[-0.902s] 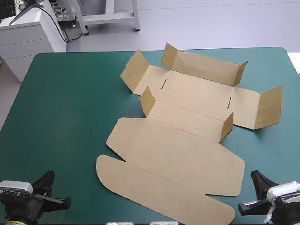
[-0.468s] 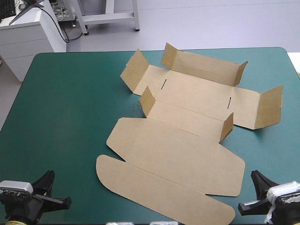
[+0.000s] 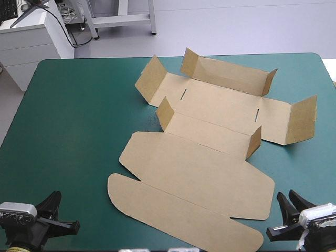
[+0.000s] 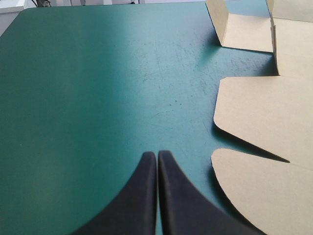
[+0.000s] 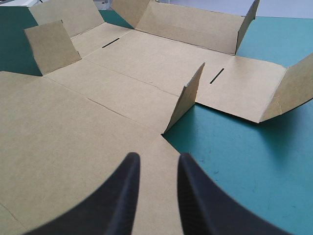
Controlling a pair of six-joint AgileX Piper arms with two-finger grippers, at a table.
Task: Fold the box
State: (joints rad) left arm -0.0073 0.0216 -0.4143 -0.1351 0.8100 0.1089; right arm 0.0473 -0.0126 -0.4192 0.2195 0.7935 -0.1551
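Right wrist view: right claw (image 5: pixel 159 156) narrowly parted beside box (image 5: pixel 98 98); left claw (image 4: pixel 157 152) closed.

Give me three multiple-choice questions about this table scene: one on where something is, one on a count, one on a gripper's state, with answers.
1. The left gripper hovers over:
A) bare teal-green cover beside the box
B) the box's middle
C) the table's far edge

2. Narrow slots cut in the box:
A) one
B) two
C) four

3. The right gripper is:
A) shut on the box
B) shut, empty
C) open

Answers:
1 A, cover lies beneath it, with board to one side.
2 B, one slot sits near each end of the central panel.
3 C, a gap separates its fingers.
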